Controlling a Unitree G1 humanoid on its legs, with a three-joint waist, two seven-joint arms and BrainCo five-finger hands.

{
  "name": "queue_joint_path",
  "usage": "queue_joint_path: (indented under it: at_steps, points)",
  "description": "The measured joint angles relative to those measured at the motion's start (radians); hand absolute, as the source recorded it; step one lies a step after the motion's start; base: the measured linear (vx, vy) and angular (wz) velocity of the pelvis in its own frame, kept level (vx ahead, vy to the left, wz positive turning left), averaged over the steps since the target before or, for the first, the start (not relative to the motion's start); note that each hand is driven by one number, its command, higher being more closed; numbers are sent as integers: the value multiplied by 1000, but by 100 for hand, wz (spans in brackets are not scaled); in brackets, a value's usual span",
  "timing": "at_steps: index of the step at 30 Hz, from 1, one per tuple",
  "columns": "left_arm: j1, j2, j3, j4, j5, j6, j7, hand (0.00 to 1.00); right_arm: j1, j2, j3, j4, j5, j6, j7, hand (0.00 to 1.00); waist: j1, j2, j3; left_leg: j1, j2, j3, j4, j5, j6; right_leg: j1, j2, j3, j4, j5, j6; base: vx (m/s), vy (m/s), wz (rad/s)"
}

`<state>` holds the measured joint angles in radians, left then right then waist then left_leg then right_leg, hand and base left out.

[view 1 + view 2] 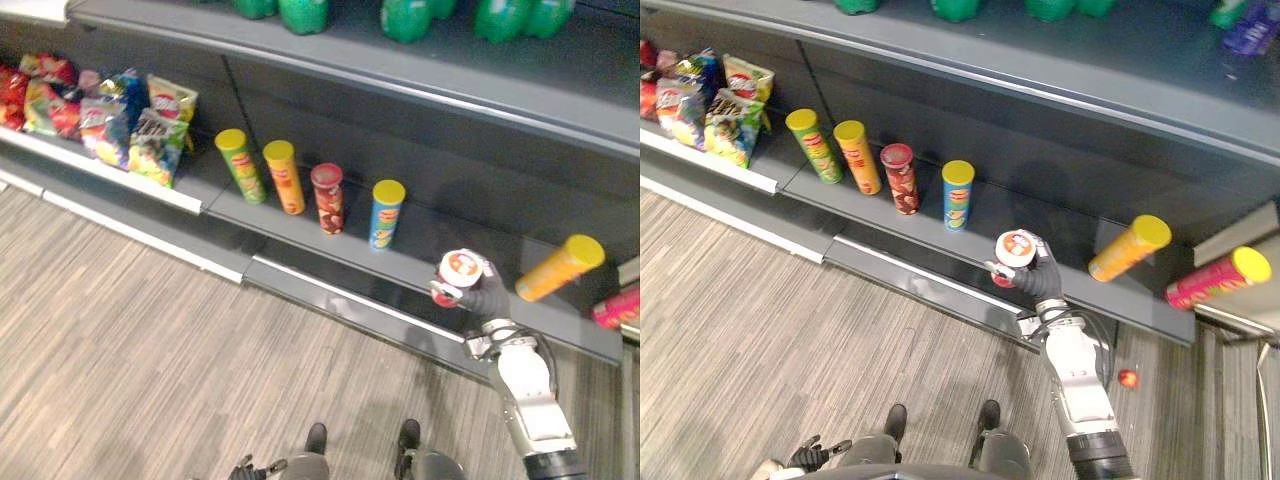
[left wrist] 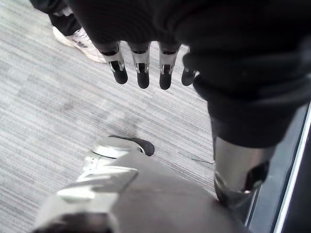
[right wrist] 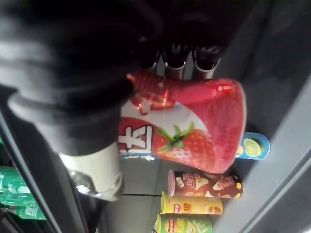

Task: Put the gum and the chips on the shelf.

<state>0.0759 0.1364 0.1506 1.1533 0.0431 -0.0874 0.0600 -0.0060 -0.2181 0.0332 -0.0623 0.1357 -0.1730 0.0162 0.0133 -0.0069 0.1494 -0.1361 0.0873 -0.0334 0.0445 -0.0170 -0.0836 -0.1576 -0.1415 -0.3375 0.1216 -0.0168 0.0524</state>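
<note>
Gum canister (image 1: 1015, 252), roughly upright and clasped in my right hand (image 1: 1042, 282), hovers right of the blue chips can (image 1: 957, 195), bare shelf (image 1: 1080, 262) straight beyond it; my left hand (image 2: 142, 73) hangs slack.

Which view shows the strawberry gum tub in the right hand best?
The right wrist view: the gum tub sits close up, strawberry label facing, the right hand curled round it. The eye views show it small, lid end up.

Grips a red-and-white gum tub (image 1: 457, 272) in the curled right hand (image 1: 490, 297), near right, before the lower shelf (image 1: 425, 258). Upright there, left to right: green can (image 1: 240, 165), orange can (image 1: 285, 176), dark red can (image 1: 327, 198), blue can (image 1: 385, 213). Farther right, tilted: yellow can (image 1: 560, 267).
</note>
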Motion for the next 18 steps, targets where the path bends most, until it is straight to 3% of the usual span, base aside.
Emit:
queue_joint_path:
  at_steps: [1,3,8,18]
  points:
    - [-3,2,-6,-2,-1,3,2,0,0,0,-16,0,0,0,-16,100,-13,2,2,2,6,101,-7,13,8,22,-2,-22,-2,-1,2,38,-31,83]
    - [-2,4,-10,-11,-1,3,7,0,3,10,-23,0,-9,-2,-39,100,-13,-2,3,6,7,168,-10,17,10,42,-3,-28,-21,-3,4,-15,52,38]
    - [8,-3,-11,-12,1,4,21,0,4,57,18,0,-31,-1,-57,100,-8,6,3,26,-8,216,-80,45,18,39,0,17,-88,18,32,-62,32,-18]
    - [-16,-10,-27,-14,3,3,54,0,-41,60,3,34,-97,9,-170,100,-10,27,8,44,-3,278,-140,72,22,13,21,74,-123,55,31,-16,8,-18]
